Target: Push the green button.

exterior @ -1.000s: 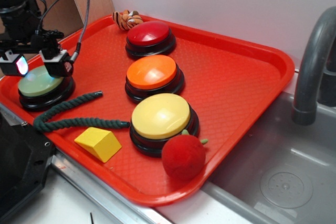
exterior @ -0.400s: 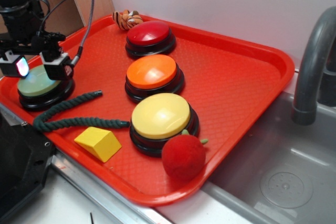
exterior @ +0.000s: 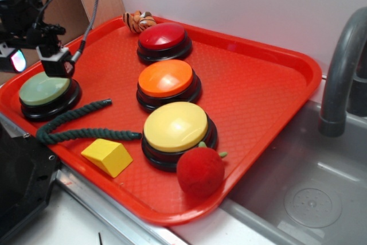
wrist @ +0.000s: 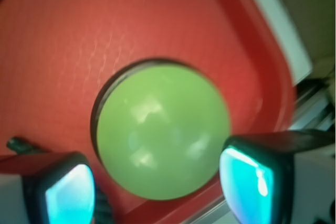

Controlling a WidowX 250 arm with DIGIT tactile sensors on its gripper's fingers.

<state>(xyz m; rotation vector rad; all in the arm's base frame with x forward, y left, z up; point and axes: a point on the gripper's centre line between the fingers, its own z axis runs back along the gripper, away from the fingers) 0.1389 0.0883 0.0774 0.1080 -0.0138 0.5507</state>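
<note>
Tray of red textured plastic carries everything; its left corner holds the green button, a smooth pale dome on a black round base, with a twisted dark rope just beside it. The hand hangs directly above the dome, apart from it, fingers spread and empty, so I judge any press goes straight down.
</note>
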